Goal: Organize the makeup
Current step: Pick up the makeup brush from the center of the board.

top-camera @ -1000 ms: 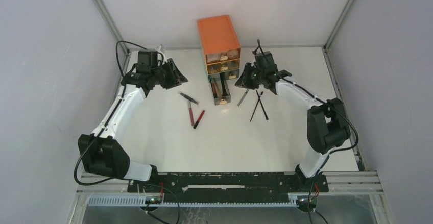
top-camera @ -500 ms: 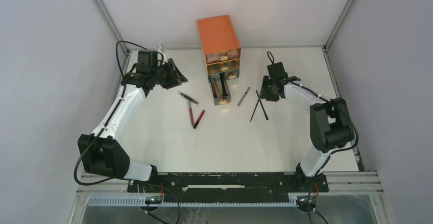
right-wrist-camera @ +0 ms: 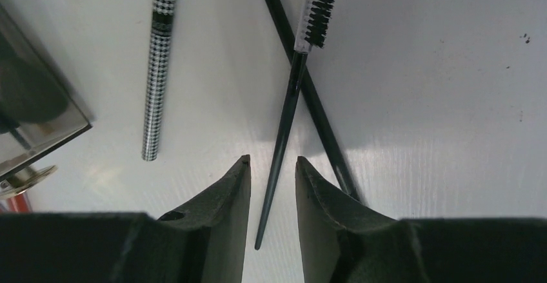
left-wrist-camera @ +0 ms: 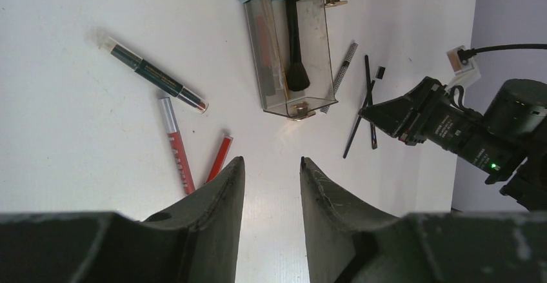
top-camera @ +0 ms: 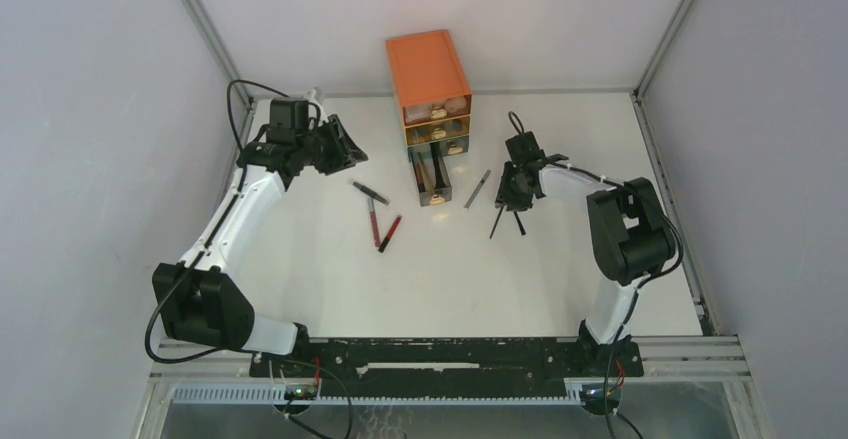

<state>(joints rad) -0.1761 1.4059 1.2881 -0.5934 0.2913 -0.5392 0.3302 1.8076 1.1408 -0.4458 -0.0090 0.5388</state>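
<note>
Right tool [right-wrist-camera: 271, 160] stood parted, empty, astride the spoolie brush [right-wrist-camera: 282, 135]; it should pinch that handle alone, sparing the crossing stick [right-wrist-camera: 329, 141].

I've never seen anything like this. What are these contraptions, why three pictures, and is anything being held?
Two robot arms, each ending in a two-finger pincer, work at a table. The wide picture looks down from above; the others come from wrist cameras, so the dark prongs are the left pincer and right pincer. On the table: an orange drawer chest, bottom drawer pulled out, red pencils, a checkered pen, crossed thin brushes. Both pincers are open and empty; the right hangs over the brushes.
</note>
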